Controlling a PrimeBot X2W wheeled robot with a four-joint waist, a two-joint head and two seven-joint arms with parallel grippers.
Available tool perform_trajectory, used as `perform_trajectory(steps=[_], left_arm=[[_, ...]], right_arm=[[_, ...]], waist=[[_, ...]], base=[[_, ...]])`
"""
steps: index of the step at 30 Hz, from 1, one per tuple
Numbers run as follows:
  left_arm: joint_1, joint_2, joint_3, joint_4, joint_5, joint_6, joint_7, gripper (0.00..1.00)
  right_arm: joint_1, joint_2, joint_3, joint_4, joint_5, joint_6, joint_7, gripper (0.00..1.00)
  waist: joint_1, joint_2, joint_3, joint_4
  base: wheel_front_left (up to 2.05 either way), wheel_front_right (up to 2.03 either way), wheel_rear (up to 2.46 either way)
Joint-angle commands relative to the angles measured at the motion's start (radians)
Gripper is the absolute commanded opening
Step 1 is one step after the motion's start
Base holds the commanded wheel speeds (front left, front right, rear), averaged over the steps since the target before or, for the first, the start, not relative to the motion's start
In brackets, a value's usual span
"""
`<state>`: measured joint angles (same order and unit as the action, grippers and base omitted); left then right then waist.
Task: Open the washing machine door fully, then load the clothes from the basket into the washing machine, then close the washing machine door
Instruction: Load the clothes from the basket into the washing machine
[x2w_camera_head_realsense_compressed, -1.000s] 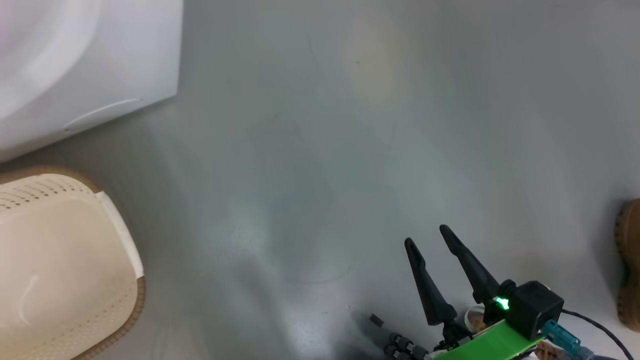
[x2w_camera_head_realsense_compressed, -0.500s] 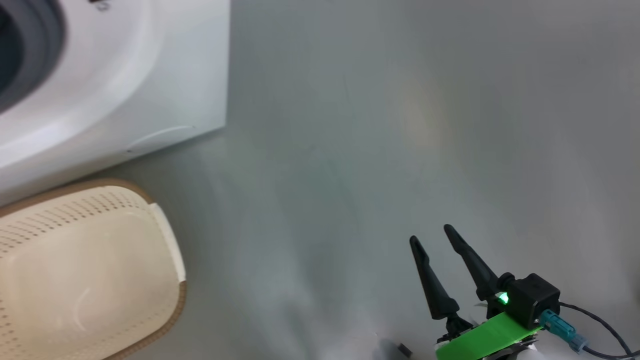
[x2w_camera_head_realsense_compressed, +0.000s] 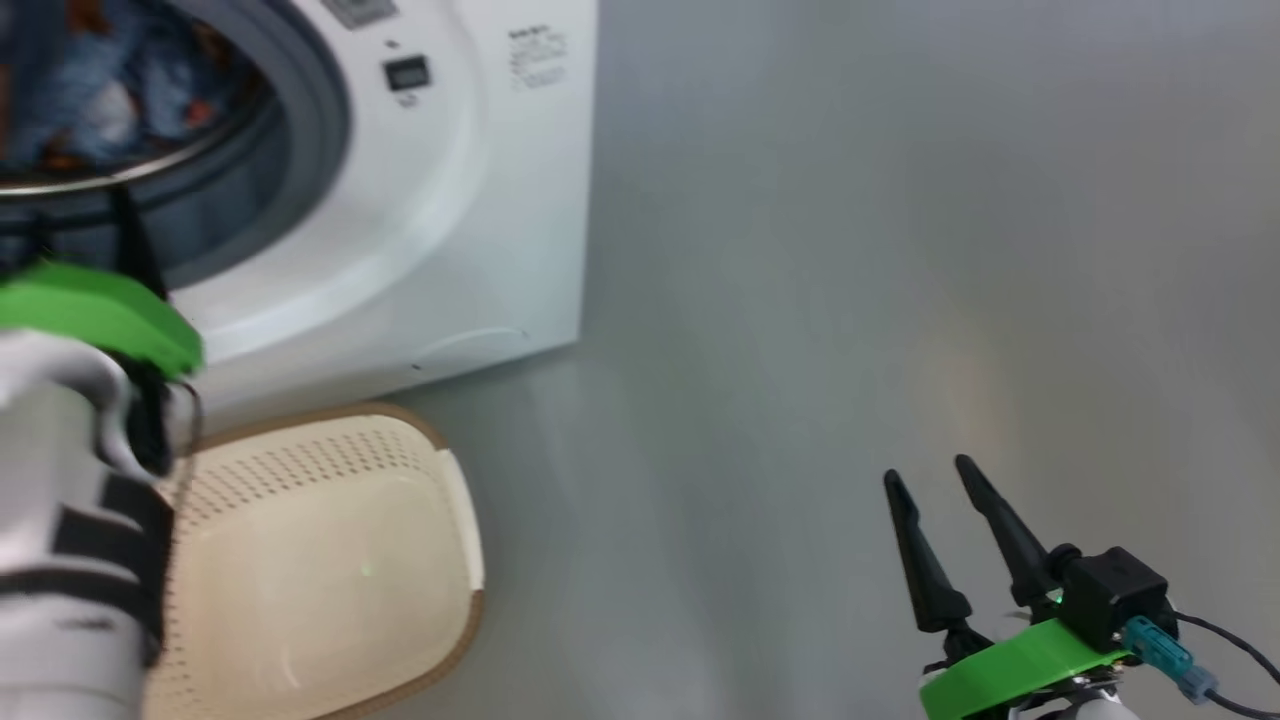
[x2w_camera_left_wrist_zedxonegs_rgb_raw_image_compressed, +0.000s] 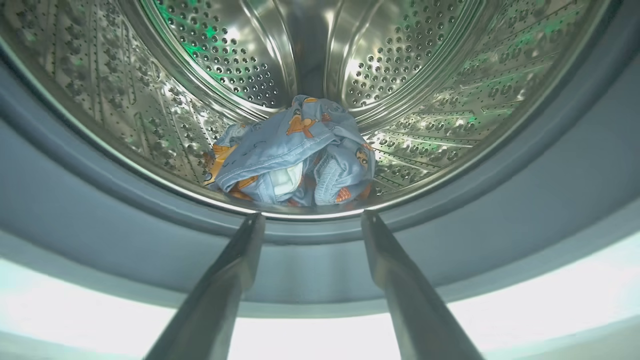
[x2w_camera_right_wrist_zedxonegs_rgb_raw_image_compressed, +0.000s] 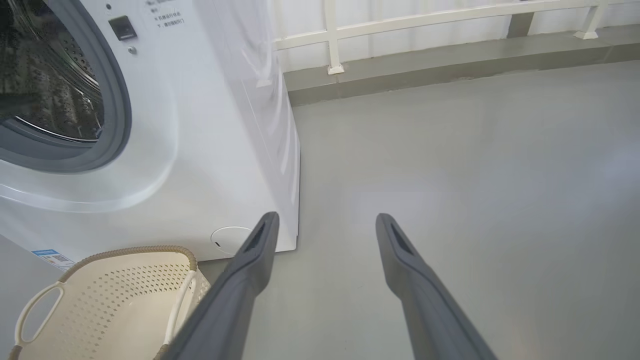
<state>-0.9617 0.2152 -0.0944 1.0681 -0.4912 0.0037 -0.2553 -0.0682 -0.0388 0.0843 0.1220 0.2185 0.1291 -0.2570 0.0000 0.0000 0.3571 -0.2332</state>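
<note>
The mouth of the washing machine (x2w_camera_head_realsense_compressed: 480, 200) stands unblocked, clothes (x2w_camera_left_wrist_zedxonegs_rgb_raw_image_compressed: 295, 150) heaped low inside. The basket (x2w_camera_head_realsense_compressed: 440, 470) sits just before it; open floor (x2w_camera_head_realsense_compressed: 850, 300) lies to its right.

The washing machine (x2w_camera_head_realsense_compressed: 500, 200) is glossy white outside; its drum (x2w_camera_left_wrist_zedxonegs_rgb_raw_image_compressed: 400, 75) is shiny perforated steel, its gasket (x2w_camera_left_wrist_zedxonegs_rgb_raw_image_compressed: 100, 200) matt grey rubber. The clothes (x2w_camera_left_wrist_zedxonegs_rgb_raw_image_compressed: 295, 150) are soft cloth, the basket (x2w_camera_head_realsense_compressed: 320, 560) perforated cream plastic.
</note>
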Motion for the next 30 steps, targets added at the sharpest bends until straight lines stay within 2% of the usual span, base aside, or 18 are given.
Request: perform_trajectory(steps=[1,12,21,30], left_arm=[[0.041,0.027,0.023,-0.047,0.005,-0.006,-0.006,1.00],[0.367,-0.091,0.046,-0.302,0.064,-0.045,-0.006,1.00],[0.585,-0.122,0.036,-0.502,0.123,-0.051,-0.006,1.00],[0.778,-0.128,0.030,-0.652,0.165,-0.040,-0.006,1.00]], right_arm=[[0.008,-0.011,0.012,-0.015,-0.014,0.002,-0.005,1.00],[0.064,-0.011,-0.068,-0.015,-0.046,0.002,-0.005,1.00],[0.085,-0.011,-0.065,-0.011,-0.049,0.002,-0.005,1.00],[0.108,-0.011,-0.056,-0.009,-0.057,0.002,-0.005,1.00]], waist=[[0.0000,0.0000,-0.107,0.099],[0.0000,0.0000,-0.214,0.214],[0.0000,0.0000,-0.255,0.253],[0.0000,0.0000,-0.287,0.267]], base=[[0.00,0.00,0.00],[0.00,0.00,0.00],[0.00,0.00,0.00],[0.00,0.00,0.00]])
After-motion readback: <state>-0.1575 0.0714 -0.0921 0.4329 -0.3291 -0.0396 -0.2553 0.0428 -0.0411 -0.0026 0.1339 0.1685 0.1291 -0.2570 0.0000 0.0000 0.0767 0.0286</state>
